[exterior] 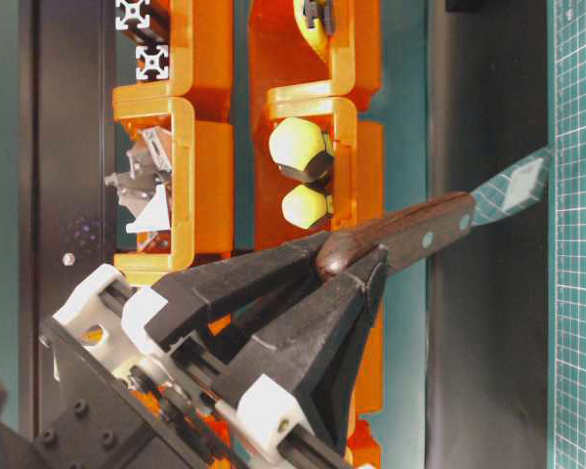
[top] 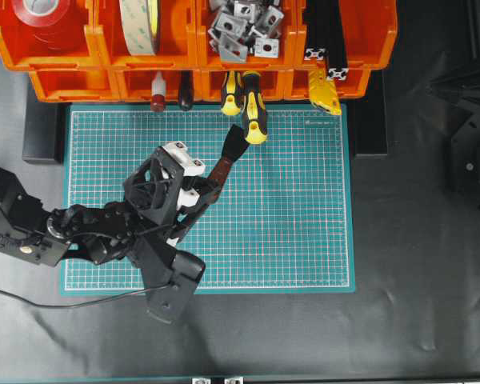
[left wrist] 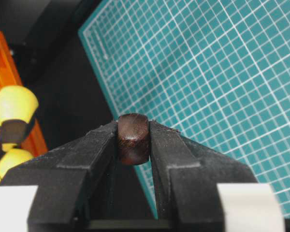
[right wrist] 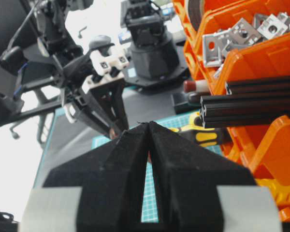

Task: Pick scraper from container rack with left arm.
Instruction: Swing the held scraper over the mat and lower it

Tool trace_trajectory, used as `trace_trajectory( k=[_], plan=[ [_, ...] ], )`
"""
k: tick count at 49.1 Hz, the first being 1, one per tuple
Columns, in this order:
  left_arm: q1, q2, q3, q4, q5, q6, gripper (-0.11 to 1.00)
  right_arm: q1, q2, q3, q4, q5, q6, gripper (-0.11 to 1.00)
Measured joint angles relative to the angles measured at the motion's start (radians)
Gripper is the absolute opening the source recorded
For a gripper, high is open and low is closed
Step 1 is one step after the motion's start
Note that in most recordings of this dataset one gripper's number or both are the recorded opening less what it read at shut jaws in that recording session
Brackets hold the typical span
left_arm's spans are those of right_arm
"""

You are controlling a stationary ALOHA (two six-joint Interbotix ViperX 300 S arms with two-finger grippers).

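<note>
My left tool (top: pixel 210 186) clamps the scraper (top: pixel 228 156) by its rigid, dark wooden handle end, blade toward one o'clock, clear of the container rack (top: pixel 56 84), above the mat.

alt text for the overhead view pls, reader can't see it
The left end effector holds the scraper by its wooden handle above a green cutting mat, blade pointing toward the orange rack. The rack runs along the top edge, holding tape rolls, metal brackets and black bars, with yellow-and-black screwdrivers sticking out below.
</note>
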Motion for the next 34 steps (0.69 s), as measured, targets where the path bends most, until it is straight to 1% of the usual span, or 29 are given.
trace_trajectory(
  k=[9, 16, 17, 18, 26, 27, 30, 32, 34],
  plan=[
    [0.008, 0.0, 0.008, 0.0, -0.008, -0.097, 0.21, 0.0, -0.002, 0.0, 0.0, 0.015, 0.014, -0.01],
    [0.009, 0.0, 0.026, 0.0, -0.009, -0.118, 0.21, 0.0, -0.002, -0.002, 0.0, 0.018, 0.014, -0.01],
    [0.009, 0.0, 0.029, 0.0, -0.011, -0.12, 0.23, 0.0, -0.002, -0.002, 0.0, 0.02, 0.015, -0.01],
    [0.009, 0.0, 0.032, 0.0, -0.014, -0.12, 0.28, 0.0, -0.002, -0.002, 0.0, 0.02, 0.015, -0.01],
    [0.011, 0.0, 0.038, -0.002, -0.034, -0.14, 0.76, 0.002, -0.005, -0.002, 0.0, 0.021, 0.015, -0.01],
    [0.011, 0.0, 0.038, 0.0, -0.035, -0.146, 0.8, 0.0, -0.006, 0.0, 0.0, 0.023, 0.015, -0.01],
    [0.009, 0.0, 0.038, 0.0, -0.035, -0.169, 0.89, 0.0, -0.008, 0.0, 0.0, 0.031, 0.015, -0.01],
    [0.009, 0.0, 0.038, 0.0, -0.035, -0.195, 0.91, 0.0, -0.009, 0.0, 0.0, 0.035, 0.015, -0.01],
    [0.008, 0.0, 0.038, 0.0, -0.034, -0.227, 0.91, 0.0, -0.009, -0.002, 0.0, 0.04, 0.015, -0.01]
  ],
)
